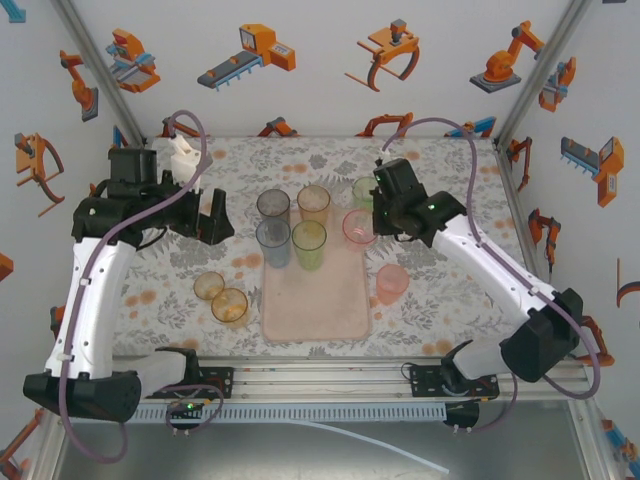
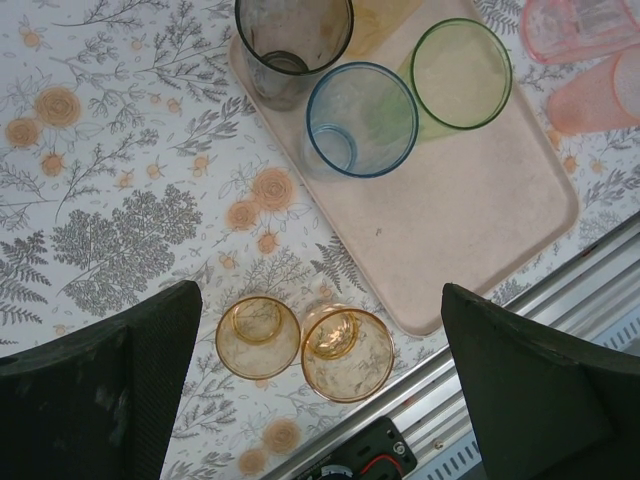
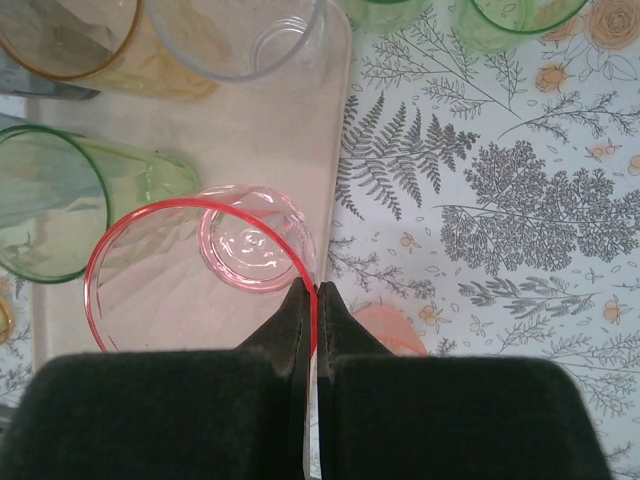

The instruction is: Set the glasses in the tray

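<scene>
Right fingers: your right gripper (image 3: 316,292) is closed tight, and its two pads (image 3: 285,335) pinch the red-edged rim of the pink glass (image 3: 225,265) between them.
Pink glass: it is at centre-left of the right wrist view, over the right edge of the tray (image 3: 270,150). You cannot tell whether its base rests on the tray or hangs just above it.
Left fingers: your left gripper (image 2: 320,295) is spread wide, with its fingers (image 2: 100,390) in the lower corners of the left wrist view. It holds and touches nothing.
Between the left fingers: two amber glasses (image 2: 258,337) stand side by side on the flowered tablecloth (image 2: 120,220), just left of the tray's near corner.
On the tray: the grey glass (image 2: 290,40), blue glass (image 2: 362,118) and green glass (image 2: 462,72) stand upright at the upper end, close together.
Off the tray: a salmon glass (image 1: 392,283) stands on the cloth just right of the tray.
Cut off: green rims at the upper edge of the right wrist view are cropped, so you cannot count them. The grey glass is clipped at the top of the left wrist view.
</scene>
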